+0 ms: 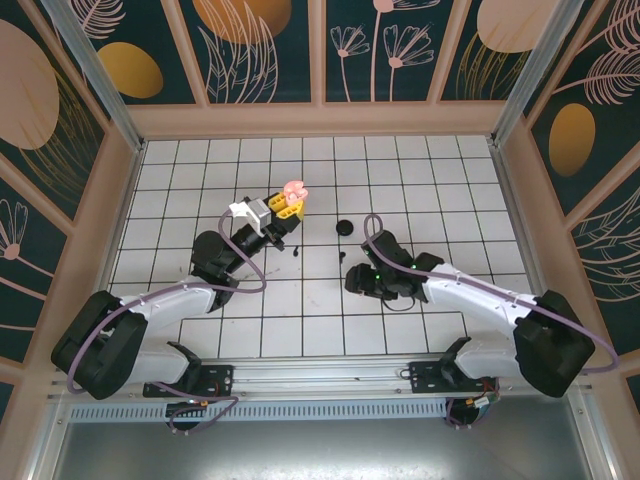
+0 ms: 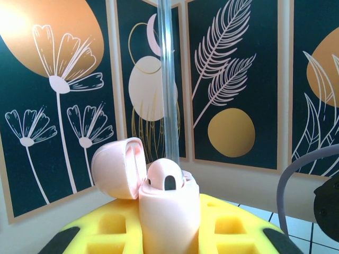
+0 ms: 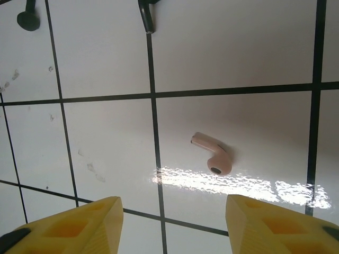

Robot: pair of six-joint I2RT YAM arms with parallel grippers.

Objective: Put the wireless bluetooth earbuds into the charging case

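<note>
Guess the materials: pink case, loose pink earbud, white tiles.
Pink case: likely moulded plastic, matte; soft even shading, no sharp glints. Pink earbud: probably similar plastic, smooth, faint sheen. White tiles: glossy hard surface, bright reflected streak; ceramic or laminate, unclear.

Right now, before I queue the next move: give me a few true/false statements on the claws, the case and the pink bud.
1. The left claw is shut on the pink charging case. True.
2. The case's lid is closed. False: it is swung open to one side.
3. A pink earbud lies on a white tile in front of the right claw. True.
4. The right claw holds the pink earbud. False: its fingers stand apart with nothing between them, and the earbud lies loose beyond the tips.
</note>
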